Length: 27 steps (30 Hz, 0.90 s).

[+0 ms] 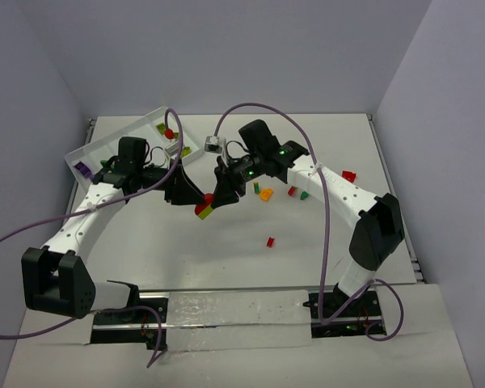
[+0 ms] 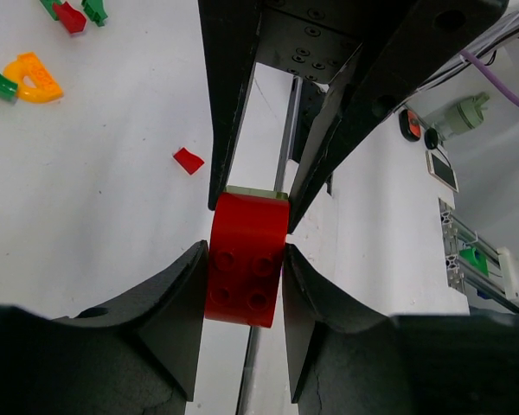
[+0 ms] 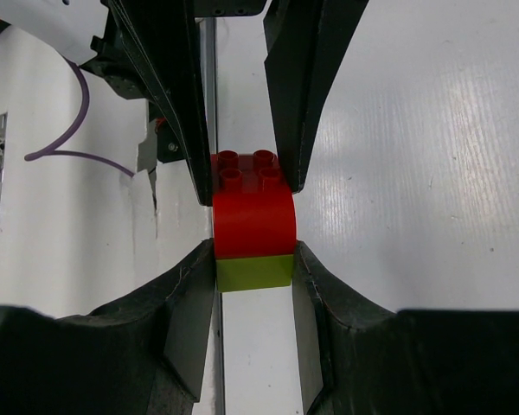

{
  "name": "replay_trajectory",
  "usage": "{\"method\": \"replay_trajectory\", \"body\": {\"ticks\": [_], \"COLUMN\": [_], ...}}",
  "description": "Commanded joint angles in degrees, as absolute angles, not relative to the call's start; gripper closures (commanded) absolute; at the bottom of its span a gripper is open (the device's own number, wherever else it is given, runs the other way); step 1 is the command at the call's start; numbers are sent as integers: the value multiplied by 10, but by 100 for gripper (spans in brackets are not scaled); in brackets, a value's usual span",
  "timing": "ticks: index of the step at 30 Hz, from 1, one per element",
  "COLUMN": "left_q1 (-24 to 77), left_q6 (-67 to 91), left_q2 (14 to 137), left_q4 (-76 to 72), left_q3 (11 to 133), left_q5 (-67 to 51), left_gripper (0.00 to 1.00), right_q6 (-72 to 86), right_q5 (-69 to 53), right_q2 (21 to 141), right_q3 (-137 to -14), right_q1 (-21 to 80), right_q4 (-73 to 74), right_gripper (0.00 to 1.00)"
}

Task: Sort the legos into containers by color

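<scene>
Left pincer (image 2: 244, 259) grips the red brick (image 2: 245, 281), right pincer (image 3: 253, 255) grips the lime brick (image 3: 253, 272) stuck to it, probably to pull them apart.

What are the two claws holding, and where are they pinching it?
A red rounded plastic brick stuck to a lime plastic brick. The left claw pinches the red end's sides; the right claw pinches the lime end.

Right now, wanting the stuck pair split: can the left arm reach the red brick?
Likely yes: the left gripper clasps the red brick, nothing between; the right gripper holds the lime brick.
</scene>
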<state>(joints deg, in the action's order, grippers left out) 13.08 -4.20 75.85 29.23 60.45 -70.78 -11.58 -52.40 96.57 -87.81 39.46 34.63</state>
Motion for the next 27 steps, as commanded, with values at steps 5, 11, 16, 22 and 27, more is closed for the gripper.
{"method": "replay_trajectory", "body": {"ticks": [5, 11, 16, 22, 27], "left_q1": [116, 46, 3, -47, -55], "left_q6": [-17, 56, 56, 20, 92], "left_q2": [750, 751, 776, 794, 815], "left_q4": [250, 187, 191, 202, 127], "left_q3": [621, 641, 671, 694, 698], "left_q5": [-701, -699, -696, -598, -139], "left_gripper": [100, 100, 100, 100, 100], "right_q6": [-121, -139, -149, -153, -152], "right_q5": [-540, -534, -530, -522, -512], "right_q2": [944, 937, 938, 936, 940], "right_q3": [-890, -862, -855, -852, -856], "right_q1": [387, 384, 385, 383, 380], "right_q4": [326, 336, 344, 349, 349], "right_gripper": [100, 100, 100, 100, 100]}}
